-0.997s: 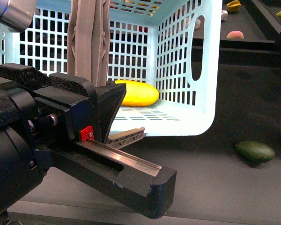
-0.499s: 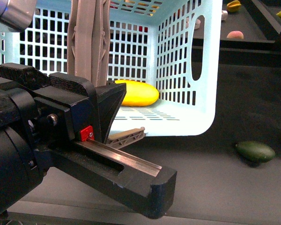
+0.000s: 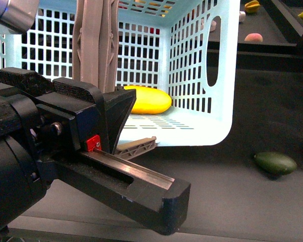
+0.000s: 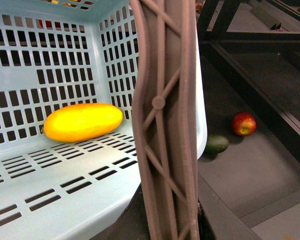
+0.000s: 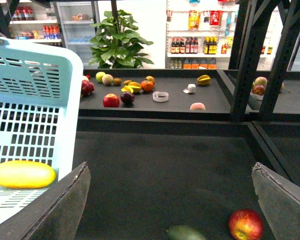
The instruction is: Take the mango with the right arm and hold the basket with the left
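The pale blue basket (image 3: 192,65) fills the upper middle of the front view. A yellow mango (image 3: 149,101) lies inside it on a slotted panel, against the lattice wall. My left gripper (image 3: 123,146) is bulky and black with a red mark, and it is shut on the basket's grey-brown handle (image 3: 93,45). In the left wrist view the handle (image 4: 165,125) runs right past the camera, with the mango (image 4: 82,121) behind it. My right gripper (image 5: 172,200) stands open over the dark surface, well to the right of the basket (image 5: 40,85) and the mango (image 5: 23,174), with nothing between its fingers.
A dark green oval fruit (image 3: 275,163) lies on the dark surface right of the basket, with a red apple (image 5: 246,224) near it. A raised back shelf (image 5: 155,107) carries several fruits. Black frame posts (image 5: 242,60) stand at the right.
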`<state>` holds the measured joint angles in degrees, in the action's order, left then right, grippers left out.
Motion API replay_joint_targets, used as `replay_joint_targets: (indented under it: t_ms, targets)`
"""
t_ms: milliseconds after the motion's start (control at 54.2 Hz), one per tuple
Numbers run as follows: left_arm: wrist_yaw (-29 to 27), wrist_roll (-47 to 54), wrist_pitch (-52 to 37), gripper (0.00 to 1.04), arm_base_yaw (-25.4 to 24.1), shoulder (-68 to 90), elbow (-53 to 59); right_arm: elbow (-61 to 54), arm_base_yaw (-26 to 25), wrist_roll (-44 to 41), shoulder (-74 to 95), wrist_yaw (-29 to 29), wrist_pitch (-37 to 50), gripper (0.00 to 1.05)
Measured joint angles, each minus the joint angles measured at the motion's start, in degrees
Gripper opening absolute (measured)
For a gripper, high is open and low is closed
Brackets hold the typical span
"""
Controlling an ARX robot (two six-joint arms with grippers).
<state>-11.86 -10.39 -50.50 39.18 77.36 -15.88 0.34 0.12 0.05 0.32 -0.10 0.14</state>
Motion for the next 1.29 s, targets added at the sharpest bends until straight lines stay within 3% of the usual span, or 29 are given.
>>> replay_joint_targets:
  t_ms: [148, 240, 480, 702, 960, 1293]
  targets:
    - [-0.04, 0.02, 0.02, 0.08, 0.00, 0.00, 0.00, 0.00, 0.00, 0.00, 0.00, 0.00, 0.00, 0.96]
    - [-0.79, -5.64, 9.27, 0.08, -1.27, -0.77, -3.19, 0.00, 0.00, 0.00, 0.00, 0.00, 0.00, 0.96]
    - [5.44, -21.97, 10.03, 0.08, -11.08, 7.08, -8.02, 0.00, 0.00, 0.00, -0.07, 0.00, 0.00, 0.96]
    - [6.86, -31.02, 9.27, 0.08, -21.16, 14.62, -16.13, 0.00, 0.00, 0.00, -0.07, 0.00, -0.02, 0.96]
    - [-1.31, -46.60, 13.40, 0.08, -29.97, 25.22, -26.95, 0.00, 0.00, 0.00, -0.07, 0.00, 0.00, 0.96]
    - [-10.23, -65.02, 21.97, 0.08, -30.75, 32.26, -37.38, 0.00, 0.00, -0.02, -0.07, 0.00, 0.00, 0.96]
